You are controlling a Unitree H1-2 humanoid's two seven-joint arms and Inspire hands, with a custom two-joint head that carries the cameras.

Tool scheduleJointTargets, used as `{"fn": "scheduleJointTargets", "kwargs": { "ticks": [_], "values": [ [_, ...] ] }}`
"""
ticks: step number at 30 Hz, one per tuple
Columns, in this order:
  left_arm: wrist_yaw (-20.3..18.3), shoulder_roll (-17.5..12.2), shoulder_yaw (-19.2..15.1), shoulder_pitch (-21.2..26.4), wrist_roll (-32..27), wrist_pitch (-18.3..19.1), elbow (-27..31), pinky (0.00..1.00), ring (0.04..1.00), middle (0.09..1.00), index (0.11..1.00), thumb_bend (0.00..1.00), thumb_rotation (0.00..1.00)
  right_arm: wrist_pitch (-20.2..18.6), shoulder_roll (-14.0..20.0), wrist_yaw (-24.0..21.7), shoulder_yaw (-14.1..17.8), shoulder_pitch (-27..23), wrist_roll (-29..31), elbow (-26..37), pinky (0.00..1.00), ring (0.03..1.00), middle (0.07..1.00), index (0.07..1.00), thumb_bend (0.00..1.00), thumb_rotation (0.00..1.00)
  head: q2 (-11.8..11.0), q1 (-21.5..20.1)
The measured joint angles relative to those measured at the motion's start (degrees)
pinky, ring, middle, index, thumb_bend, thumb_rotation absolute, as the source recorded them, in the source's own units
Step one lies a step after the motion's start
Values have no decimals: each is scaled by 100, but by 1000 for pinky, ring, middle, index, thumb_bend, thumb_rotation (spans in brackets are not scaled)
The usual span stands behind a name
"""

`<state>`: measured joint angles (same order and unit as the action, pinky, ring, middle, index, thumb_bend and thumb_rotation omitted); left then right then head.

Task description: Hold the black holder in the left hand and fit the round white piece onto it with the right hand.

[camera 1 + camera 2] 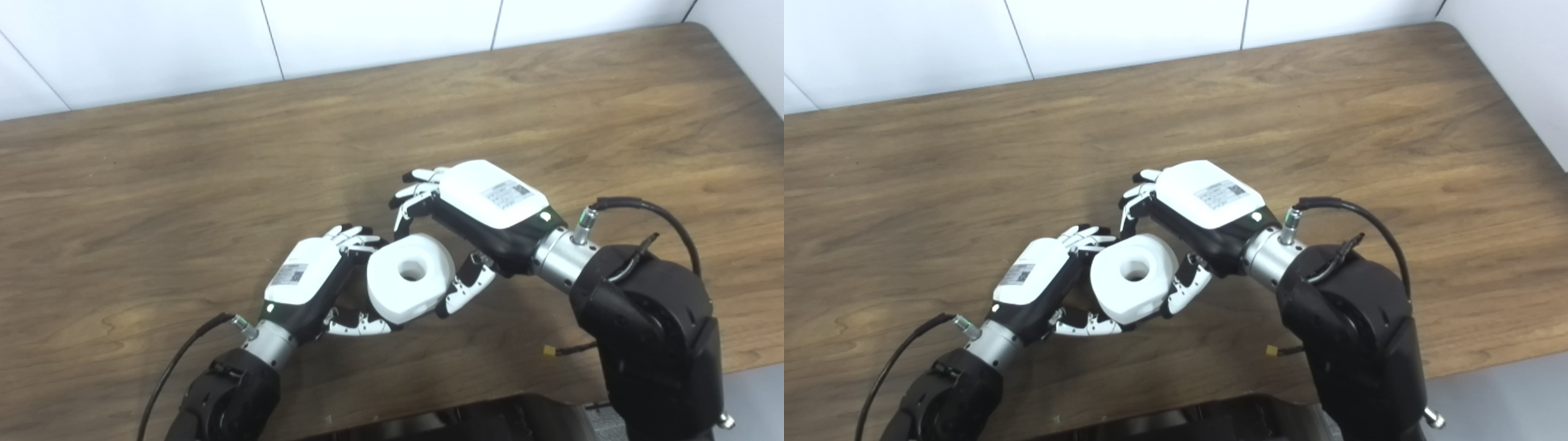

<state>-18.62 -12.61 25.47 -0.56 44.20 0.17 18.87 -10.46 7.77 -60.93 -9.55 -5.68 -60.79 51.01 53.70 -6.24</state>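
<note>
so both hands are bunched up together low over the wooden tabletop (184,184), near its front edge. the round white piece (409,277) sits right between them, chunky and rounded with a hole in its middle facing up toward the cameras.

the left hand (309,275) comes in from the bottom left with its white back facing up. its fingers (355,236) curl around the far side of the white piece and its thumb (358,323) runs along underneath it, so it looks closed around that side. the black holder itself i honestly can't make out, it's hidden behind the white piece and the hand if it's in there, so can't tell exactly what the left hand has hold of.

the right hand (1200,202) reaches in from the right, tilted down. its fingers (1133,199) bend over the top far edge of the white piece and its thumb (1185,288) presses against the near right side, so it's pinching the piece between them.

the white piece looks lifted off the tabletop, held in the hands rather than lying flat.
</note>
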Motion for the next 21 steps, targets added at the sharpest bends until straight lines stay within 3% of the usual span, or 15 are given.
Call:
{"fn": "scheduleJointTargets", "kwargs": {
  "ticks": [21],
  "values": [
    [-6,0,-1,1,7,-1,0,938,898,811,484,520,58,-1,96,-60,44,18,83,28,842,928,816,483,521,144,18,-35]
  ]
}}
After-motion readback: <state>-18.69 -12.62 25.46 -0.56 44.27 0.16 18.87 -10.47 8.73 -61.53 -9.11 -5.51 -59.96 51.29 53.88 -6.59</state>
